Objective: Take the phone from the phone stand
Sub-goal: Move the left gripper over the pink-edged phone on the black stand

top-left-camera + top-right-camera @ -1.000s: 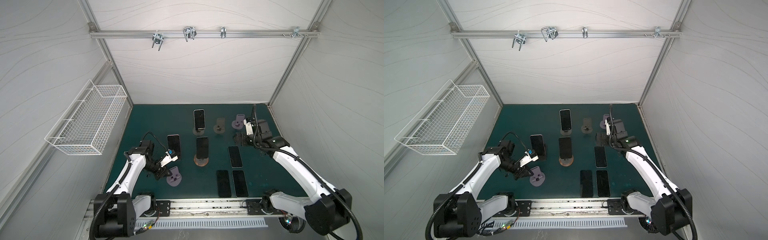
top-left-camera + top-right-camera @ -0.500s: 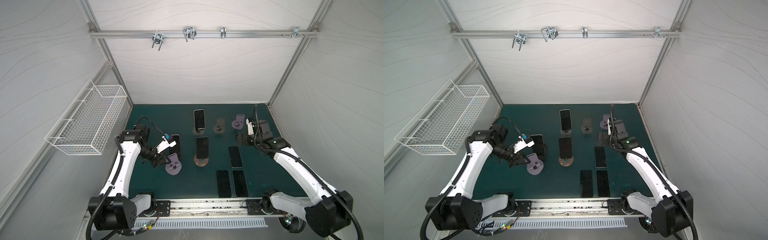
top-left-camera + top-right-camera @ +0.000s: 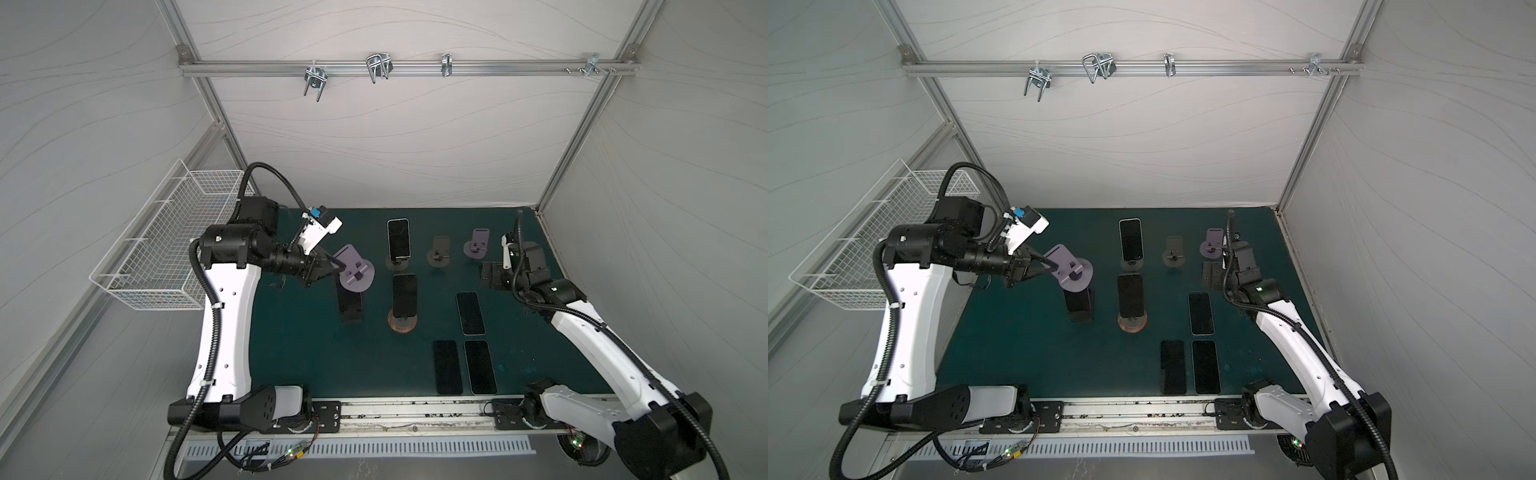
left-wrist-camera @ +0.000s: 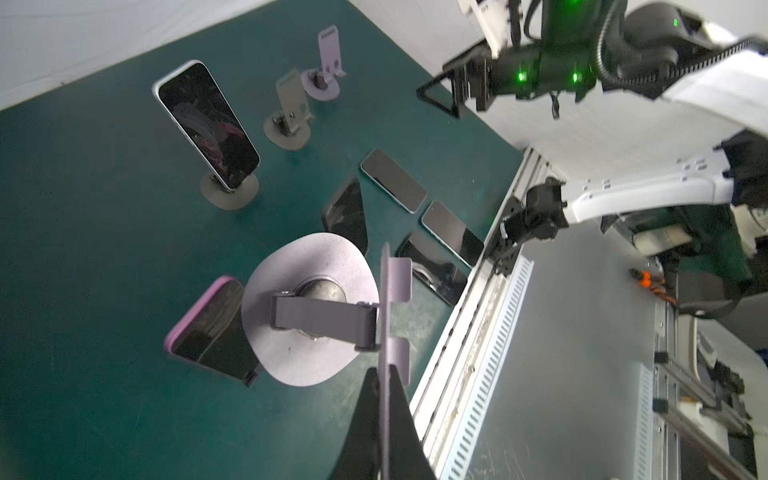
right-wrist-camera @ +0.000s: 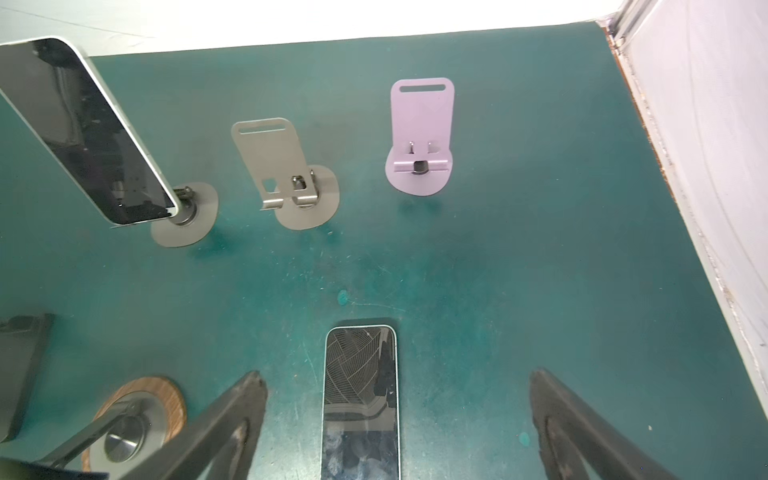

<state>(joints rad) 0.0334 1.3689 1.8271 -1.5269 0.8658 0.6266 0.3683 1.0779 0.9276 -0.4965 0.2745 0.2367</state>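
1. Closest to me, a pair of flat phones [image 3: 447, 367] lies side by side on the counter [image 3: 316, 365], off any stand. Nothing about them has changed.
2. One step further is the change. Over the last second my left claw [image 3: 337, 267] has carried the purple stand [image 3: 356, 277] up off the counter and away from the front edge. The claw is clenched on the stand's back plate, and the stand hangs in the air, empty.
3. The pink-cased phone [image 3: 350, 305] leans on a dark stand of its own below the lifted one and looks clear of it. I judge this phone is not yet removed, and what I hold is only the leftover stand, to be set down somewhere.
4. Beside it, a dark phone [image 3: 404, 294] is on the wood-based stand [image 3: 402, 325], so I judge work remains.
5. My right claw [image 5: 397, 376] has moved a little to the right. It is spread wide, holds nothing, and hovers over a third flat phone [image 5: 360, 399].
6. At the back, a white-edged phone [image 3: 398, 239] occupies a grey stand [image 5: 195, 224]. An empty grey stand [image 3: 440, 250] and an empty lilac stand [image 3: 478, 245] stand beside it.
7. Hard to read: the lifted stand covers the pink-cased phone's far end in both top views. The left wrist view cuts my claw's fingers off at the frame edge.
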